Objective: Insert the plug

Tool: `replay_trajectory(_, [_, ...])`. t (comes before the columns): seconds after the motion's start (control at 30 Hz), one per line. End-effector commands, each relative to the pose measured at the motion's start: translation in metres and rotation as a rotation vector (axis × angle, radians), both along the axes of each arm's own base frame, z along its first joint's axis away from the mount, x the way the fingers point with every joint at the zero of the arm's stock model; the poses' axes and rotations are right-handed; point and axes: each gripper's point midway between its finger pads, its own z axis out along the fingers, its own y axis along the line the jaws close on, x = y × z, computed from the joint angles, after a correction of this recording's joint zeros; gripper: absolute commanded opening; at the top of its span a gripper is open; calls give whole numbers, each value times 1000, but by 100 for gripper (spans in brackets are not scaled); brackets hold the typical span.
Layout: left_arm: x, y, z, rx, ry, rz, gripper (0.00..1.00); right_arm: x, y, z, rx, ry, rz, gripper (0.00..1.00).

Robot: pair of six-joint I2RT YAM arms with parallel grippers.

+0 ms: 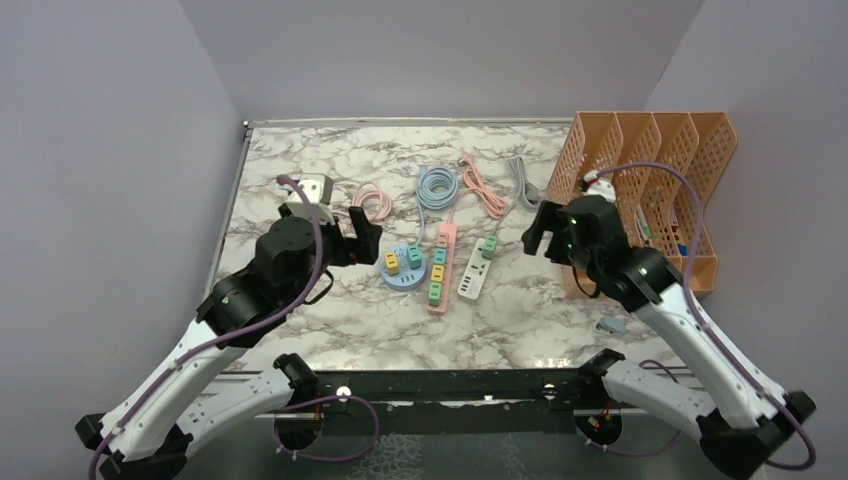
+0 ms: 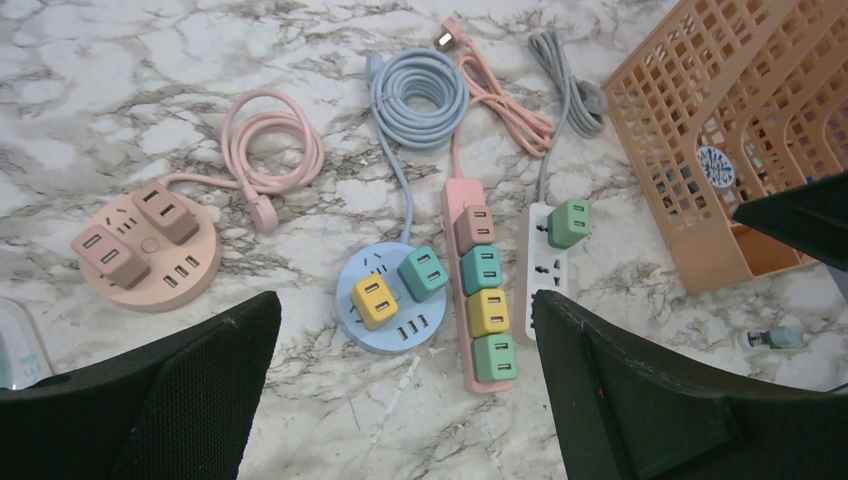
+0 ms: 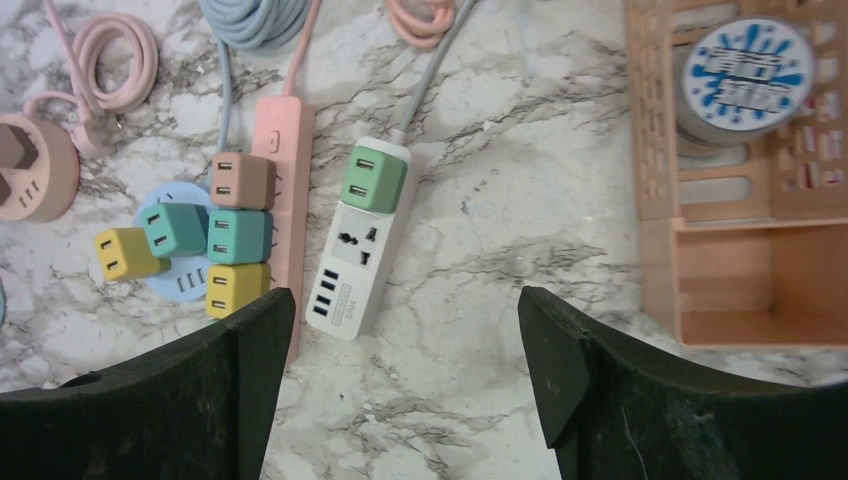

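A small grey plug (image 1: 611,325) lies loose on the marble table at the front right, also in the left wrist view (image 2: 775,337). A white power strip (image 1: 478,268) carries one green cube plug (image 3: 374,180). A pink strip (image 1: 440,265) holds several cube plugs. A blue round hub (image 2: 355,270) holds a yellow and a teal cube. A pink round hub (image 2: 185,275) holds two pink cubes. My left gripper (image 1: 368,240) is open and empty left of the blue hub (image 2: 405,305). My right gripper (image 1: 535,232) is open and empty, right of the white strip (image 3: 405,300).
An orange slotted file rack (image 1: 660,170) stands at the right edge, close to the right arm. Coiled cables lie behind the strips: pink (image 1: 372,203), blue (image 1: 437,186), pink (image 1: 480,185), grey (image 1: 522,180). A grey-white camera housing sits on the left arm.
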Motion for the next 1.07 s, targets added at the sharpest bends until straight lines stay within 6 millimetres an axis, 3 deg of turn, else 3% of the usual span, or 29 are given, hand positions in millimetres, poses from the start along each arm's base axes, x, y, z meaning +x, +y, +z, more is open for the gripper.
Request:
replay_trajectory(0.0, [-12, 35, 28, -17, -79, 83, 99, -28, -46, 30, -22, -143, -105, 86])
replay_trajectory(0.23, [-29, 60, 49, -38, -135, 113, 99, -60, -79, 76, 43, -354, -136, 88])
replay_trajectory(0.43, [-36, 70, 57, -32, -163, 111, 99, -71, -98, 95, 52, -427, -190, 88])
replay_trajectory(1.03, [-32, 71, 61, -6, -165, 125, 99, -79, -104, 91, 106, -448, -228, 88])
